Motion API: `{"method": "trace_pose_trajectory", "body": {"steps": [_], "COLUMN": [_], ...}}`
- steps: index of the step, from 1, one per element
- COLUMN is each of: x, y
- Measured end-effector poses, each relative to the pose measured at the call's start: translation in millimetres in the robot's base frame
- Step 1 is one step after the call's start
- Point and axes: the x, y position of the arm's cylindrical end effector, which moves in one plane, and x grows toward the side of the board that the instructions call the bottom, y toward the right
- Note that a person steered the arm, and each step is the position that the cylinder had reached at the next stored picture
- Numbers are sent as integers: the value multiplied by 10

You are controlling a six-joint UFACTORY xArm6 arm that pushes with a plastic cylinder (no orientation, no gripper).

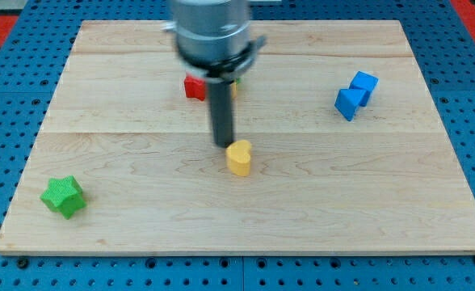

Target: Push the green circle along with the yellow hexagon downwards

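Note:
My tip [224, 145] rests on the board near the middle, just up and left of a yellow heart-shaped block [239, 158], close to it or touching it. Behind the rod, at its right edge, a sliver of yellow and green [235, 84] shows. This may be the yellow hexagon and green circle, but the arm hides most of them and I cannot make out their shapes.
A red block [194, 86] sits left of the rod, partly hidden by the arm. Two blue blocks [365, 83] [349, 103] touch each other at the view's right. A green star [63, 196] lies at the bottom left. The wooden board [399, 210] lies on a blue pegboard.

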Motion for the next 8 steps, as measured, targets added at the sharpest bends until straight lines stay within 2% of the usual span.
{"method": "trace_pose_trajectory", "body": {"steps": [1,2,3,5,6,8], "x": [-350,-721,-922,-1508,-1666,-1602], "y": [558,709,680,116,-70,-124]}}
